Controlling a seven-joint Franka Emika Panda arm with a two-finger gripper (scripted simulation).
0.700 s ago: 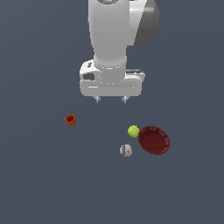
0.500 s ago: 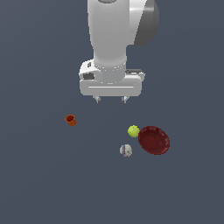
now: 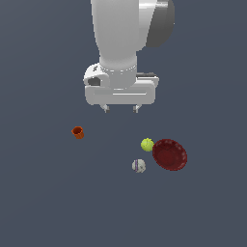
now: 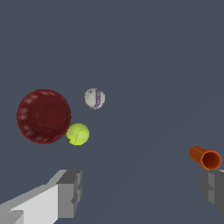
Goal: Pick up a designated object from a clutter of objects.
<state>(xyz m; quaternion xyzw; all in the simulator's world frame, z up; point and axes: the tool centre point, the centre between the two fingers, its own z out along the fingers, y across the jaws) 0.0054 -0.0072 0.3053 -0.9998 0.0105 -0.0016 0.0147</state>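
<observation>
The small orange-red cup [image 3: 77,132] stands upright on the counter [image 3: 43,202], alone toward the exterior view's left and well apart from the other objects. Your hand [image 3: 120,109] hangs above the counter with its fingers spread wide and nothing between them. Note the tennis ball [image 3: 147,144] touching the dark red bowl [image 3: 170,154], with the white ball [image 3: 138,166] near both; none lies between hand and cup.

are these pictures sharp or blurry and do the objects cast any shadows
Exterior view: flat, even light, no cast shadows on the grey floor; the small orange-red tapered cup and yellow-green tennis ball look soft and pixelated. Wrist view: sharper; the dark red bowl shows faint rim highlights, still no shadows.
</observation>
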